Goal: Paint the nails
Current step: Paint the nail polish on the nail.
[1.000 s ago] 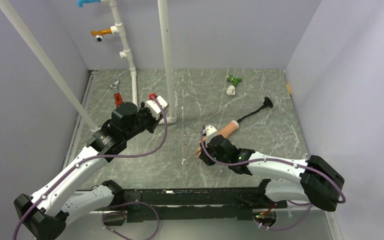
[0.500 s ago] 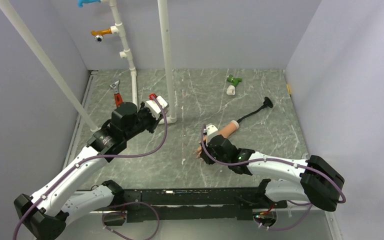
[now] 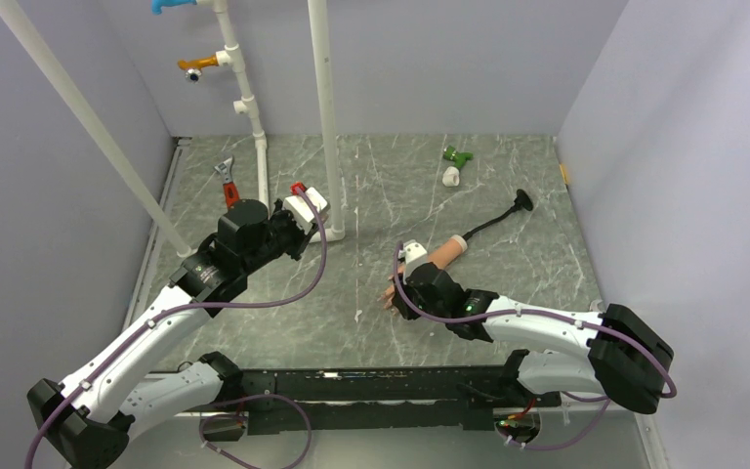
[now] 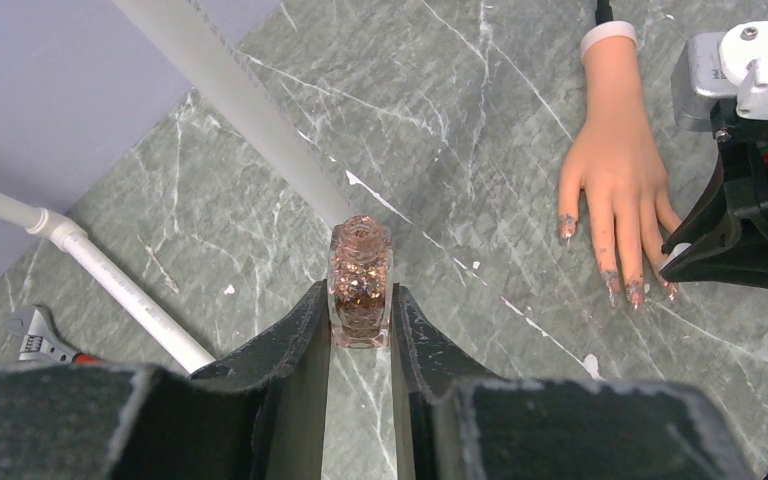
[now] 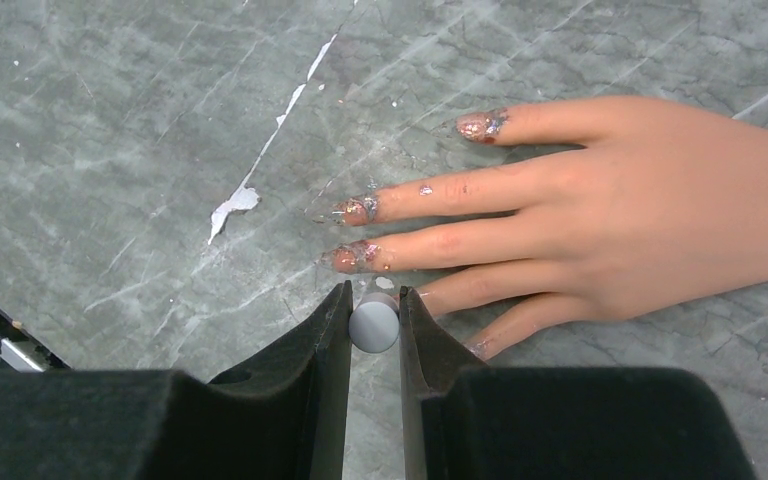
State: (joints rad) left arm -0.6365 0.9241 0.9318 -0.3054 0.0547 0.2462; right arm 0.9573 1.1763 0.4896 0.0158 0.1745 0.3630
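Basically nothing has moved over the last second in the top view. The hand (image 3: 442, 255) lies on the table (image 3: 508, 195), with the right arm (image 3: 537, 322) parked over its fingertips and the left arm (image 3: 156, 322) well apart. Probably a slow dab or a pause; painting looks unfinished.

Left wrist view: left gripper (image 4: 360, 312) is clamped on an uncapped glitter bottle (image 4: 360, 280), held upright. The nails (image 4: 622, 288) show patchy glitter.

Right wrist view: right gripper (image 5: 373, 305) is pinched on a round grey brush cap (image 5: 374, 322) just beside the nails. The brush tip is hidden beneath it.

No label, brand or writing is readable anywhere.
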